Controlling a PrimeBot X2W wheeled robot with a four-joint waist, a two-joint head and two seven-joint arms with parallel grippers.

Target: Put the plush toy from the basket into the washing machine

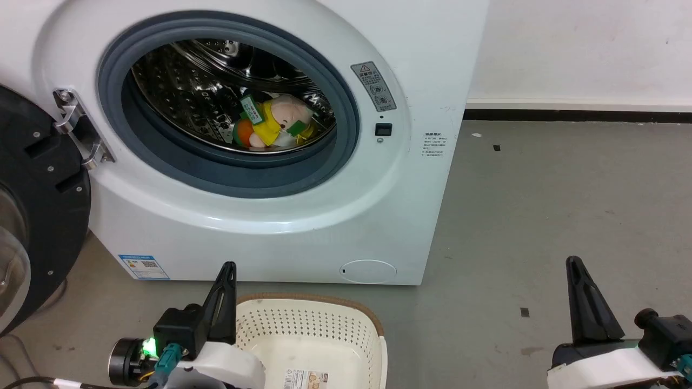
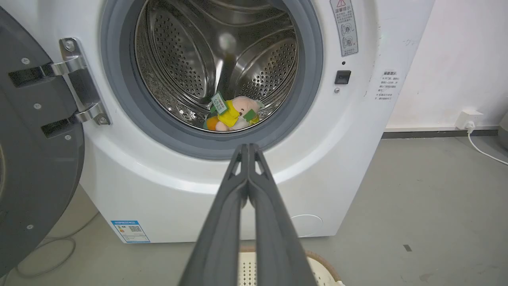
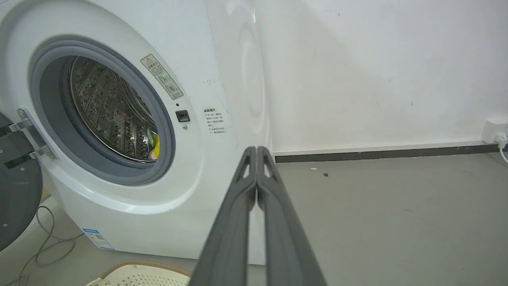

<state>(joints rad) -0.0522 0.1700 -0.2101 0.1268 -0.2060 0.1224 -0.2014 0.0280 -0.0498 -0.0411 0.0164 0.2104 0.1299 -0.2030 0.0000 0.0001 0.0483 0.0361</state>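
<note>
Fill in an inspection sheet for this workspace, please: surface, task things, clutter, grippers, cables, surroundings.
Surface: grey floor, a few small dark marks.
Job's things: plush toy lying in the drum of the washing machine, door open; basket on the floor in front.
Clutter: nothing seen.
Grippers: left gripper shut, empty; right gripper shut, empty.
Cables: grey cable on the floor below the door; white cable from a wall socket.
Surroundings: white wall, dark skirting.

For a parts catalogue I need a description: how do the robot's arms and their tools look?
The left tool and right tool each have two long dark grey fingers, tapering to points, with triangular cut-outs near the tips. Black wrist blocks join white forearm shells. The left wrist carries a green light and a teal plug.
</note>
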